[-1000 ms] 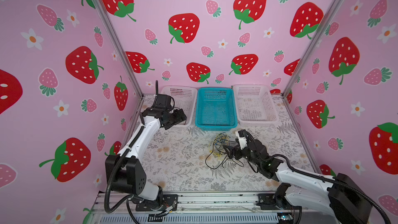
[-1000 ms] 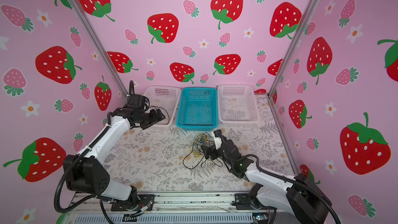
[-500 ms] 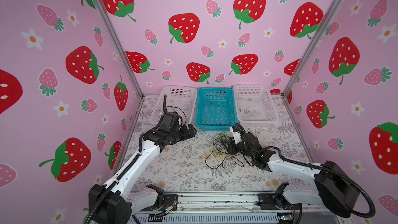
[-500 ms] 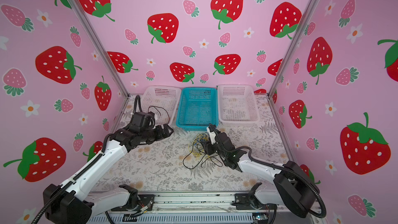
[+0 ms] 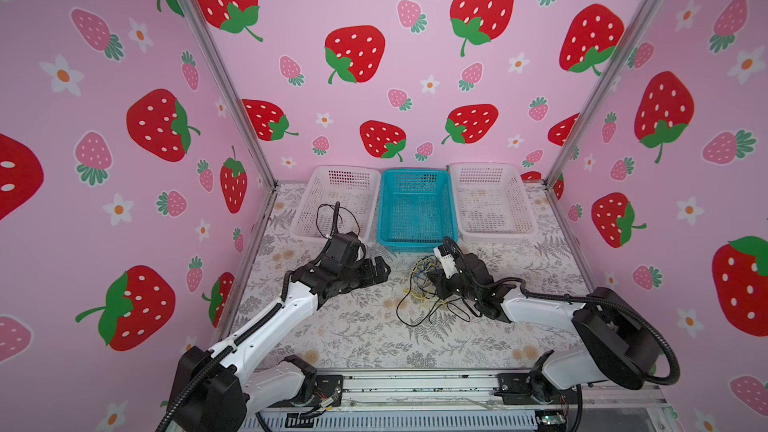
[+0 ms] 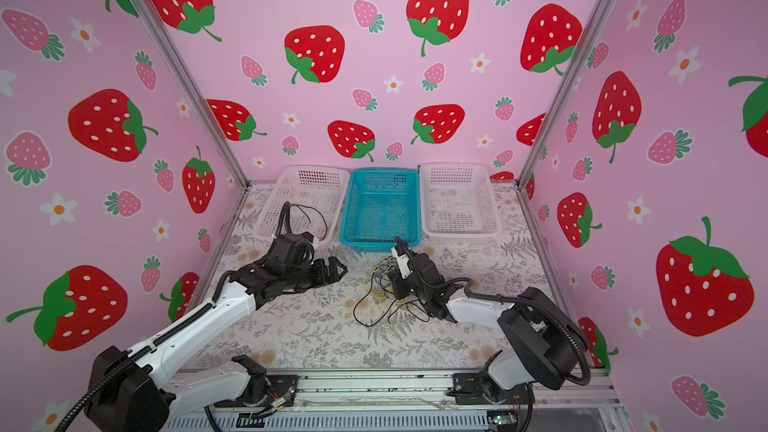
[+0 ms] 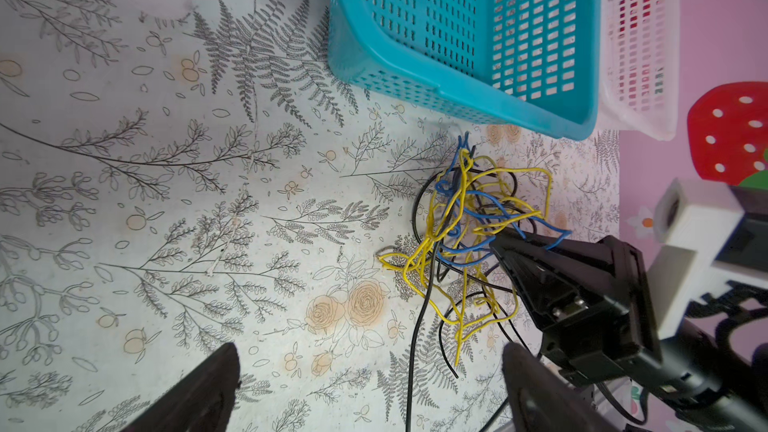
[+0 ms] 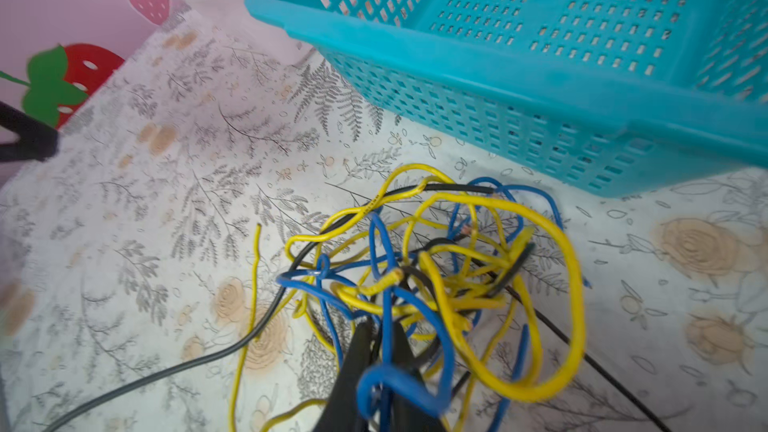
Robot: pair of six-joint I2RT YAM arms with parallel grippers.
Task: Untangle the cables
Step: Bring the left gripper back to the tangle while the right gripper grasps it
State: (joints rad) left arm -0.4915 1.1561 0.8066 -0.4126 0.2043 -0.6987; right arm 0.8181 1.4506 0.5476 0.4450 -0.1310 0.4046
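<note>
Black right claw: down at the edge of the knot, fingers pinched all but together; a blue strand runs between them, so it looks to have that one; whether more are caught, I cannot tell
Cables: yellow, blue and black wires in one loose knot on the table, just in front of the teal basket; a black tail and a yellow tail trail away from the heap; same heap in a top view
Left claw: jaws spread wide, nothing in them; near the knot, pointing at it, not touching; also in a top view
Step in hand: my read, the first pull on a gripped strand; one black wire already lies apart in the left white basket, so the job is under way
Doing it well: draw slowly, up and away from the heap; watch whether the whole knot lifts with it; if so, bring the left claw in on another colour and pull the opposite way; no jerks, since thin wire slips or cinches tighter
Teal basket: at the back, between two white baskets; looks empty
Floral table cover: bare around the knot
Writing: no brand or label readable; dark flecks on one yellow strand, too blurred to read
</note>
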